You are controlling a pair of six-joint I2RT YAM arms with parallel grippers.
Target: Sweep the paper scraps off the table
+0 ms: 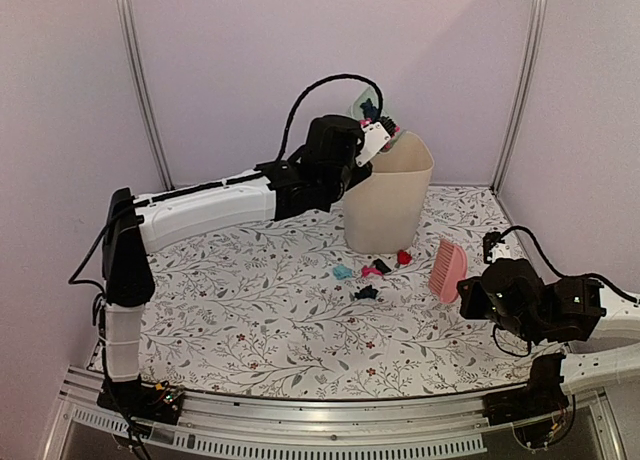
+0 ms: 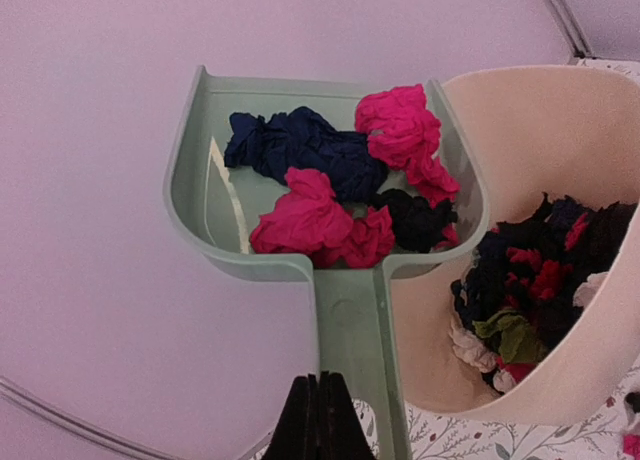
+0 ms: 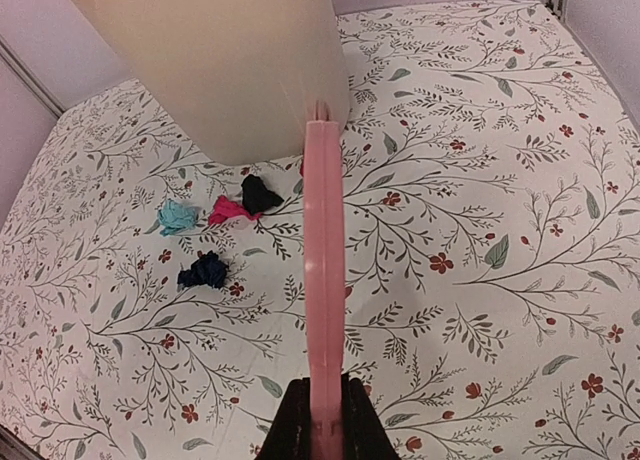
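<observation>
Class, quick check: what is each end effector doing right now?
Left end effector: closed, holding the mint-green dustpan by its handle.
Right end effector: closed on the pink brush.

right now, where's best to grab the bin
Pinch the thin right rim from straight above: the bin stands upright and open, likely too wide to span, and the dustpan in the left gripper hangs over its far left rim.

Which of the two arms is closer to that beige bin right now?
Left. The left gripper is up at the rim of the beige bin, holding the mint-green dustpan at its mouth. The right gripper is low, off to the bin's right, holding the pink brush.
</observation>
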